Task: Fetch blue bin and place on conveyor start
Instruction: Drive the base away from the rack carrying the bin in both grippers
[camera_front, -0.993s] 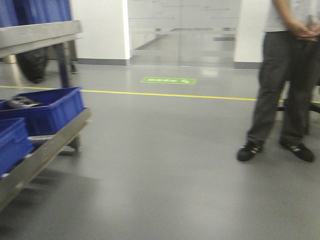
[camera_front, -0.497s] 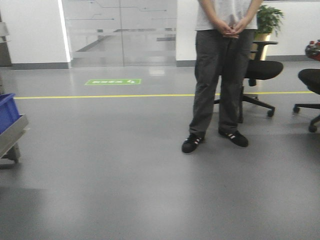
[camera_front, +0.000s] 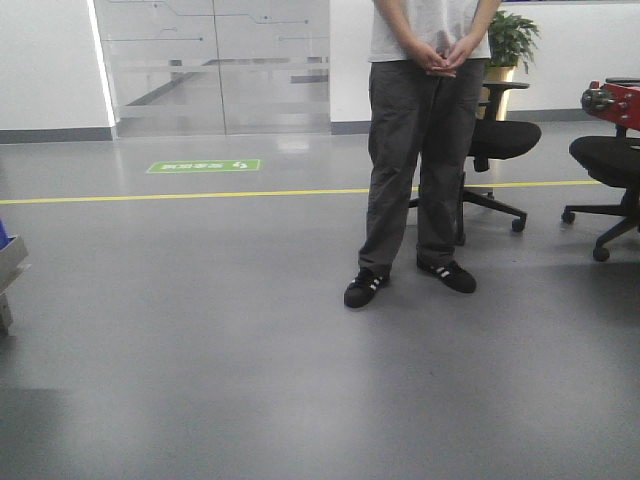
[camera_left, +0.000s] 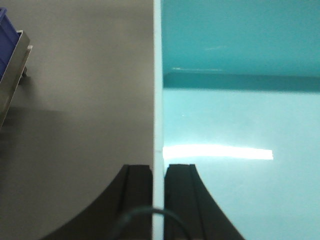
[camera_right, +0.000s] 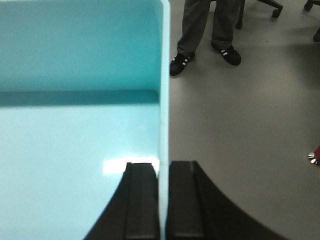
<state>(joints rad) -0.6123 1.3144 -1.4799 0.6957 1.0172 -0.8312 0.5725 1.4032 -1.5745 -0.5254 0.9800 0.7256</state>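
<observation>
Blue bin (camera_left: 240, 125): smooth plastic, glossy w/ bright glare on its bottom. Left gripper (camera_left: 158, 169) & right gripper (camera_right: 164, 166), clamped on bin's rim: matt black. Floor (camera_front: 250, 350) beside bin: smooth grey, slight sheen.

The bin (camera_left: 240, 150) is held over the floor (camera_front: 250, 350) between the arms, the left gripper (camera_left: 158, 167) clamped across its left wall and the right gripper (camera_right: 164, 164) across its right wall, each with one finger inside and one outside. Ahead and slightly right a person (camera_front: 420, 150) stands on the floor, with a chair (camera_front: 500, 140) just behind them, a second chair (camera_front: 605, 160) further right and a plant (camera_front: 512, 38) behind the first chair. A door (camera_front: 215, 65) lies at the back left, and what seems to be a shelf rack (camera_left: 12, 85) sits at the far left edge.
</observation>
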